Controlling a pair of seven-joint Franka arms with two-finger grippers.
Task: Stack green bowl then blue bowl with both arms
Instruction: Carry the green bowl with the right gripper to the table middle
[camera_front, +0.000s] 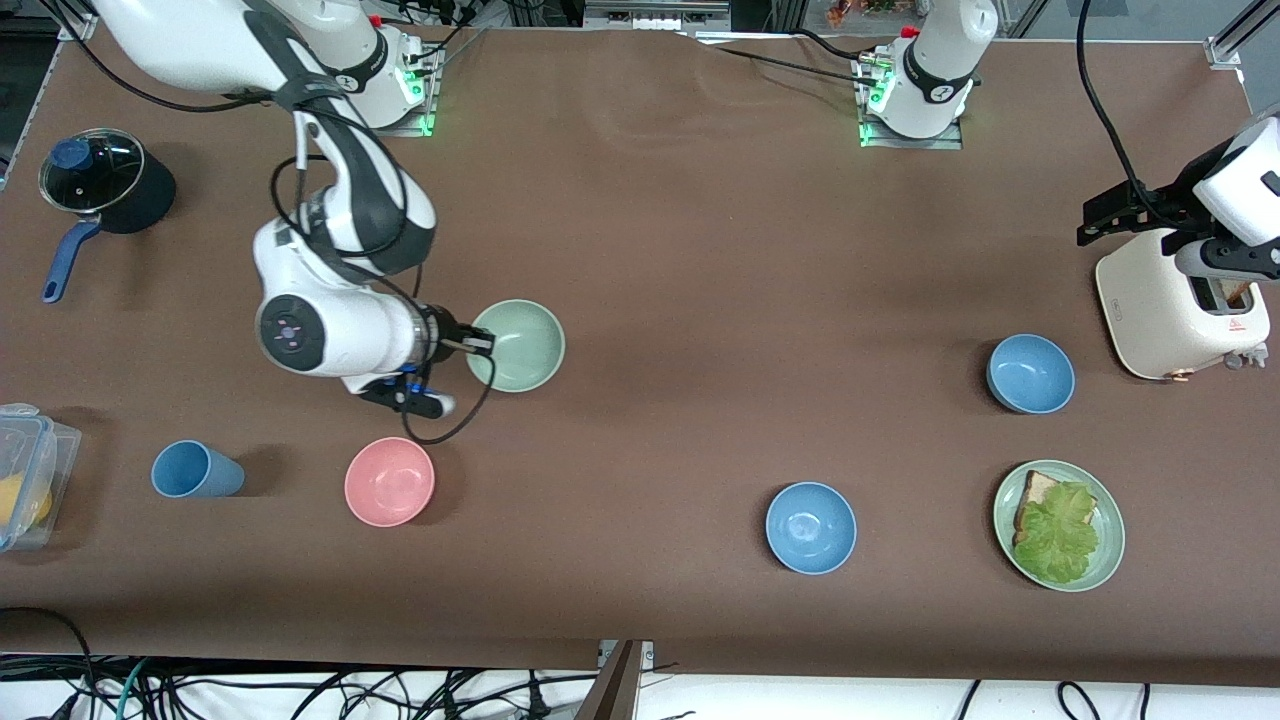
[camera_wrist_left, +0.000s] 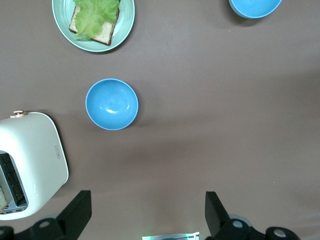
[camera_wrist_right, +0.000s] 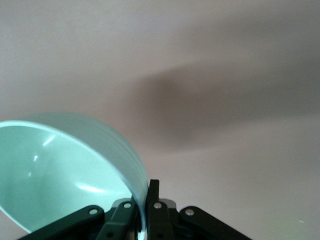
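Observation:
The green bowl (camera_front: 518, 345) (camera_wrist_right: 60, 170) hangs tilted a little above the table toward the right arm's end. My right gripper (camera_front: 480, 345) (camera_wrist_right: 145, 200) is shut on its rim, one finger inside and one outside. Two blue bowls stand on the table toward the left arm's end: one (camera_front: 1030, 373) (camera_wrist_left: 112, 104) beside the toaster, the other (camera_front: 811, 527) (camera_wrist_left: 255, 6) nearer to the front camera. My left gripper (camera_front: 1105, 215) (camera_wrist_left: 147, 197) waits open and empty, high over the table beside the toaster.
A white toaster (camera_front: 1180, 305) (camera_wrist_left: 30, 165) and a green plate (camera_front: 1110, 555) (camera_wrist_left: 127, 22) of bread and lettuce sit near the blue bowls. A pink bowl (camera_front: 389, 481), a blue cup (camera_front: 195, 470), a dark pot (camera_front: 100, 185) and a plastic box (camera_front: 25, 480) lie at the right arm's end.

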